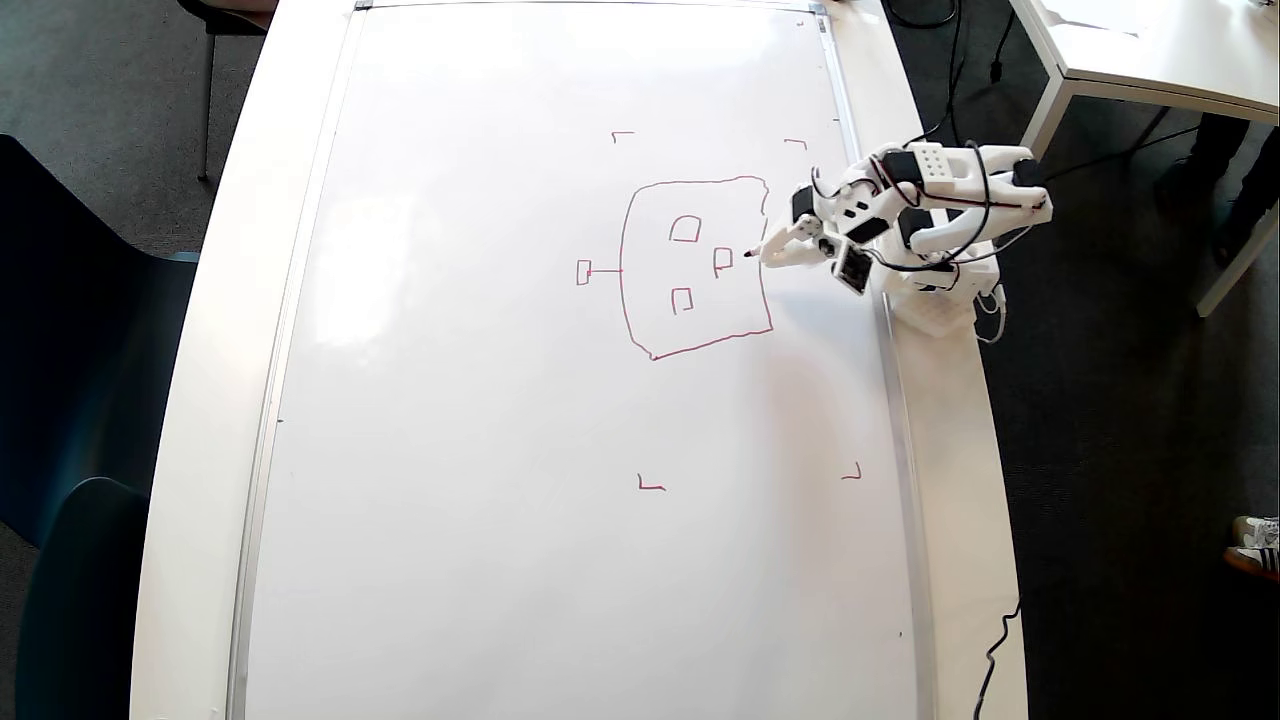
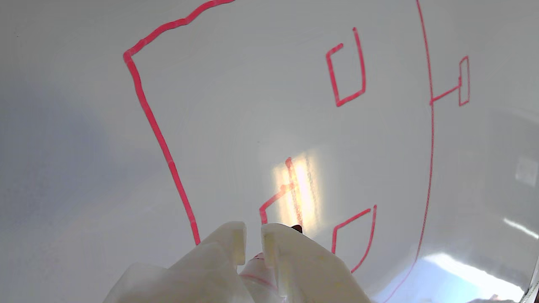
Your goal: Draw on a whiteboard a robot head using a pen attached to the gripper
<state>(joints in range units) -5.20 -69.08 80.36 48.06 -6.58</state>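
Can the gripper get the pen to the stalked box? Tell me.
Probably yes. The gripper holds the pen at the head's right side in the overhead view; only the flat head drawing lies between it and the box, though the arm must stretch.

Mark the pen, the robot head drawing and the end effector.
pen (image 1: pixel 752 253), overhead view, on its dark tip at the board.
robot head (image 1: pixel 622 270), overhead view, on the left side of the red outline.
end effector (image 2: pixel 252 235), wrist view, midway between the two white fingertips.
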